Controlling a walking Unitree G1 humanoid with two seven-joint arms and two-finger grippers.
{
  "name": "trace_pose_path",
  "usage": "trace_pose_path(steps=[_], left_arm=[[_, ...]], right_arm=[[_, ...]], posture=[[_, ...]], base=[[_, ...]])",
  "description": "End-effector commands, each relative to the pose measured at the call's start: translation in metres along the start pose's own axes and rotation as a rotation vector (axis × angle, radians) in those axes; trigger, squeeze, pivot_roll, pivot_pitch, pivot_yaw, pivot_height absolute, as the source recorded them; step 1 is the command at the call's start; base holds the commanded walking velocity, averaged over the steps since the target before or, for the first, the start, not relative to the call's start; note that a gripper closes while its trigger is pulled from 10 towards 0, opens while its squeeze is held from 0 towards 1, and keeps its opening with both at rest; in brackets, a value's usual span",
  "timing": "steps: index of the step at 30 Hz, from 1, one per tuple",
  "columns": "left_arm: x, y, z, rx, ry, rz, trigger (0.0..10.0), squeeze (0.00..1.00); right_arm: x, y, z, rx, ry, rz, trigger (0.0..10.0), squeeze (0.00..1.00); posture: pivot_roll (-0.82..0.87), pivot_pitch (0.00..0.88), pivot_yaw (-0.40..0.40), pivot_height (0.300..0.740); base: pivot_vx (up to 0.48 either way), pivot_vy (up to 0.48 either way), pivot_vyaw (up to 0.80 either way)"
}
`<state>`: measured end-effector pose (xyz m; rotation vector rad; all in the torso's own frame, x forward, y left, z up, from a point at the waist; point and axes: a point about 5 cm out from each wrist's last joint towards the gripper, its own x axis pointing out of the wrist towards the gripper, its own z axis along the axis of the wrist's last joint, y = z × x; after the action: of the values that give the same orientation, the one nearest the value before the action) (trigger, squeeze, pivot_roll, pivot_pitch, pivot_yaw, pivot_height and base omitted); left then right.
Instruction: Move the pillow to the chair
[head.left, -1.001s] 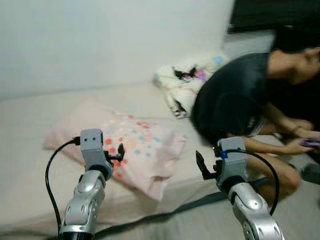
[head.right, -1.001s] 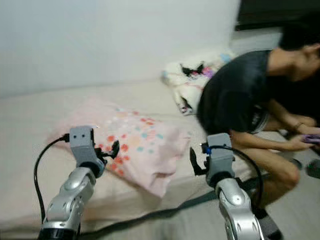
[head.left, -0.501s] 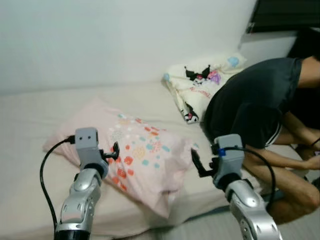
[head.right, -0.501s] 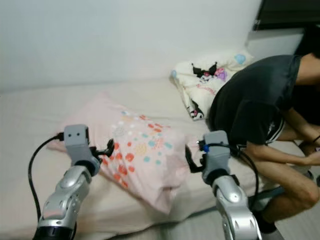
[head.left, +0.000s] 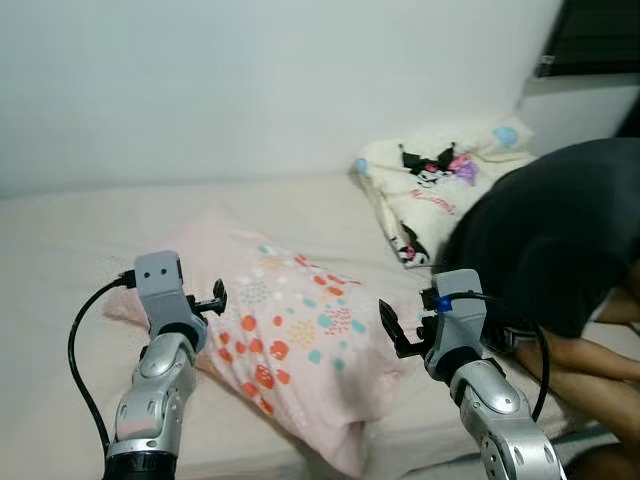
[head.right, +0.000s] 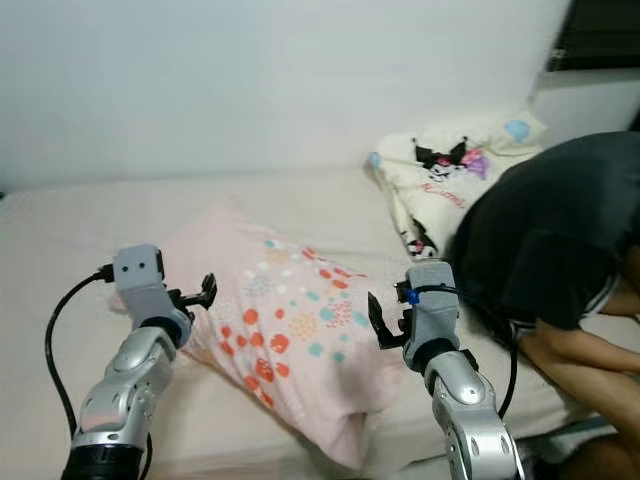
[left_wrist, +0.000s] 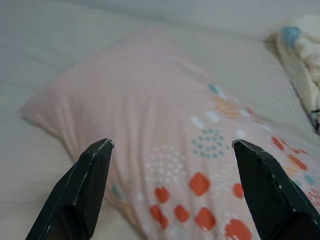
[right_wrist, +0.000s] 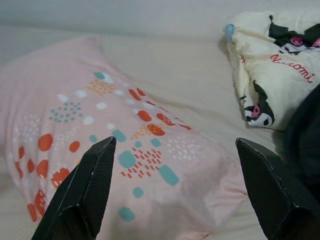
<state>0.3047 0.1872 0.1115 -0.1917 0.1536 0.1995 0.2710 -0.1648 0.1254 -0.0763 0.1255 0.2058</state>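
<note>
Your left end effector (head.left: 216, 297) hovers with its fingers spread wide over the near-left part of the pink pillow (head.left: 290, 340), apart from the fabric. Your right end effector (head.left: 388, 333) is likewise spread and empty, just beside the pillow's right edge. You look to be in the approach step, nothing gripped yet. Next you would likely lower both arms and close on opposite sides of the pillow; it is soft and will sag. The pillow lies flat on the bed (head.left: 60, 240), between your two arms. A cartoon-print pillow (head.left: 430, 190) and a seated person (head.left: 560, 250) lie beyond, at your right.
</note>
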Motion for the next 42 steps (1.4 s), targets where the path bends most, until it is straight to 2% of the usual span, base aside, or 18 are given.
trace_pose_path(steps=[1,3,5,7,9,13,17,18,21,23,26,28,29,31,34,36,39,42], left_arm=[[0.003,0.008,-0.003,-0.01,0.023,0.034,10.0,0.0],[0.004,0.011,-0.004,-0.012,0.027,0.035,10.0,0.0],[0.007,0.013,-0.003,-0.018,0.021,0.016,10.0,0.0],[0.008,0.013,-0.002,-0.036,0.015,-0.015,10.0,0.0],[0.01,0.009,-0.002,-0.074,0.018,-0.08,10.0,0.0],[0.011,0.012,-0.003,-0.004,-0.022,-0.114,10.0,0.0],[0.014,0.016,-0.007,-0.048,-0.009,-0.126,10.0,0.0],[0.018,0.017,-0.007,-0.104,-0.003,-0.143,10.0,0.0],[0.021,0.017,-0.005,-0.157,-0.003,-0.161,10.0,0.0],[0.031,0.02,-0.003,-0.217,0.012,-0.173,10.0,0.0],[0.034,0.02,-0.004,-0.234,0.033,-0.179,10.0,0.0],[0.038,0.017,-0.015,-0.296,0.128,-0.202,10.0,0.0],[0.038,0.017,-0.015,-0.296,0.128,-0.202,10.0,0.0],[0.039,0.016,-0.024,-0.369,0.197,-0.223,10.0,0.0],[0.04,0.016,-0.025,-0.385,0.213,-0.234,10.0,0.0],[0.041,0.014,-0.026,-0.359,0.23,-0.267,10.0,0.0],[0.043,0.013,-0.025,-0.376,0.248,-0.284,10.0,0.0],[0.046,0.011,-0.022,-0.44,0.26,-0.297,10.0,0.0]], right_arm=[[-0.003,-0.001,-0.008,0.002,0.039,-0.003,10.0,0.0],[-0.003,-0.002,-0.008,0.007,0.04,-0.004,10.0,0.0],[-0.002,-0.004,-0.008,0.056,0.041,-0.015,10.0,0.0],[-0.001,-0.009,-0.006,0.154,0.034,-0.037,10.0,0.0],[0.001,-0.012,-0.003,0.204,0.025,-0.053,10.0,0.0],[0.006,-0.009,0.002,0.193,0.013,-0.035,10.0,0.0],[0.007,-0.009,0.005,0.188,0.007,-0.035,10.0,0.0],[0.007,-0.009,0.008,0.173,0.001,-0.028,10.0,0.0],[0.006,-0.008,0.01,0.157,-0.003,-0.021,10.0,0.0],[0.002,-0.006,0.012,0.156,-0.003,-0.003,10.0,0.0],[0.0,-0.005,0.013,0.16,-0.003,0.002,10.0,0.0],[-0.003,-0.002,0.017,0.171,-0.007,0.012,10.0,0.0],[-0.003,-0.002,0.017,0.171,-0.007,0.012,10.0,0.0],[-0.006,0.002,0.021,0.181,-0.015,0.023,10.0,0.0],[-0.008,0.003,0.021,0.188,-0.017,0.026,10.0,0.0],[-0.011,0.005,0.018,0.241,-0.009,0.029,10.0,0.0],[-0.014,0.007,0.016,0.277,-0.002,0.038,10.0,0.0],[-0.017,0.011,0.017,0.289,0.0,0.05,10.0,0.0]], posture=[[-0.1,0.036,-0.003,0.705],[-0.1,0.036,-0.004,0.7],[-0.09,0.036,-0.01,0.69],[-0.09,0.039,-0.016,0.68],[-0.08,0.042,-0.02,0.67],[-0.09,0.045,-0.025,0.65],[-0.1,0.055,-0.025,0.64],[-0.1,0.06,-0.027,0.635],[-0.11,0.07,-0.029,0.63],[-0.12,0.09,-0.027,0.62],[-0.12,0.095,-0.028,0.615],[-0.14,0.133,-0.015,0.605],[-0.14,0.133,-0.015,0.605],[-0.14,0.166,-0.008,0.595],[-0.15,0.169,-0.007,0.59],[-0.14,0.207,-0.001,0.58],[-0.14,0.218,0.003,0.57],[-0.13,0.234,0.006,0.555]], base=[[0.0,0.0,0.0],[0.0,0.0,0.0],[0.0,0.0,0.0],[0.0,0.0,0.0],[0.0,0.0,0.0],[0.0,0.0,0.0],[0.0,0.0,0.0],[0.0,0.0,0.0],[0.0,0.0,0.0],[0.0,0.0,0.0],[0.0,0.0,0.0],[0.0,0.0,0.0],[0.0,0.0,0.0],[0.0,0.0,0.0],[0.0,0.0,0.0],[0.0,0.0,0.0],[0.0,0.0,0.0],[0.0,0.0,0.0]])
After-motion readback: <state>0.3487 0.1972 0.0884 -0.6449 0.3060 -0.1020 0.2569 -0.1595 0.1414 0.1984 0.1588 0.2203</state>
